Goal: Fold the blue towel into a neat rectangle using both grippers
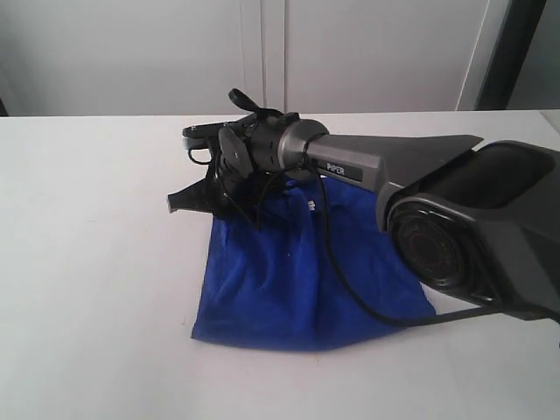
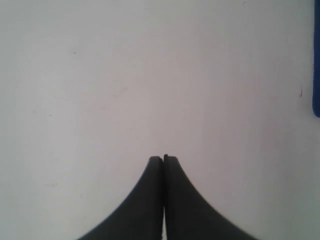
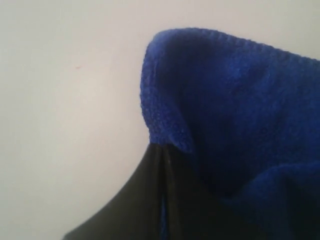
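The blue towel (image 1: 289, 280) lies crumpled on the white table (image 1: 96, 289), its upper part lifted toward my right arm (image 1: 350, 166), which reaches in from the right. A small white tag (image 1: 311, 204) shows near the towel's top. In the right wrist view my right gripper (image 3: 162, 147) is shut on a hemmed edge of the towel (image 3: 240, 100), with blue cloth showing between the fingers. My left gripper (image 2: 163, 157) is shut with nothing in it over bare table. A sliver of the towel (image 2: 316, 60) shows at that view's edge. The left arm is out of the exterior view.
A black cable (image 1: 341, 271) from the right arm loops across the towel. The arm's large dark base (image 1: 472, 227) fills the right side. Pale cabinet doors (image 1: 262, 52) stand behind the table's far edge.
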`<state>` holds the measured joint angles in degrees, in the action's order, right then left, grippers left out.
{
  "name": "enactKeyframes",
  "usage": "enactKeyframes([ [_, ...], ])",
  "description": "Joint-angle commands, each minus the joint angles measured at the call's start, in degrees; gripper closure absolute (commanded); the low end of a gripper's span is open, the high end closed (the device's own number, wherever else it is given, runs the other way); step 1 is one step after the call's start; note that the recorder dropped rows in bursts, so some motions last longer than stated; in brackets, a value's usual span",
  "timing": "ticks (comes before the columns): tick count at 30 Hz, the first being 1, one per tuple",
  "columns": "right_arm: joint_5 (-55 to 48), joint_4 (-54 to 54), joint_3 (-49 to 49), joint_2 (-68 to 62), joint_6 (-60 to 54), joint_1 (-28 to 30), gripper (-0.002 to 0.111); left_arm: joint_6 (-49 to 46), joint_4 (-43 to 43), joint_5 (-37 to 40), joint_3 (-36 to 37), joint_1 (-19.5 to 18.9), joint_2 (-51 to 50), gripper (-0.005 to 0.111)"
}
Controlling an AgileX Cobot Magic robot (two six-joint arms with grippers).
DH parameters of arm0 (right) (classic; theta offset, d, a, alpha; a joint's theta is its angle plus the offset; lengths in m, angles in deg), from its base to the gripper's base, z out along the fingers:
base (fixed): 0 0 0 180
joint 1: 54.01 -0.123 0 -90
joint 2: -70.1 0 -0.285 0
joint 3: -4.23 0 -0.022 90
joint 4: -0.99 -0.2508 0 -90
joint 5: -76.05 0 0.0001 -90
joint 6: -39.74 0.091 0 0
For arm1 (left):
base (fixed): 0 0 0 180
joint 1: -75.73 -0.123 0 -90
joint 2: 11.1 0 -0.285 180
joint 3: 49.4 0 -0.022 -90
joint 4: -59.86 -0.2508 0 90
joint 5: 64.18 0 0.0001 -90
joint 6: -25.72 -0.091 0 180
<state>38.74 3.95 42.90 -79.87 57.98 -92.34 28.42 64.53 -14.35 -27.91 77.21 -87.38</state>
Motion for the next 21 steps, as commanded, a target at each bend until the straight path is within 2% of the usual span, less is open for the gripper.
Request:
enactKeyframes([
  [1,-4.5,1.2,-1.1,-1.9,0.2,1.0,0.108,-0.1,0.5,0.8,0.4,-0.2,0.5,0.107],
  [21,-21.0,0.2,-1.6,10.2,-6.3,1.0,0.108,-0.1,0.5,0.8,0.4,-0.2,0.5,0.107],
])
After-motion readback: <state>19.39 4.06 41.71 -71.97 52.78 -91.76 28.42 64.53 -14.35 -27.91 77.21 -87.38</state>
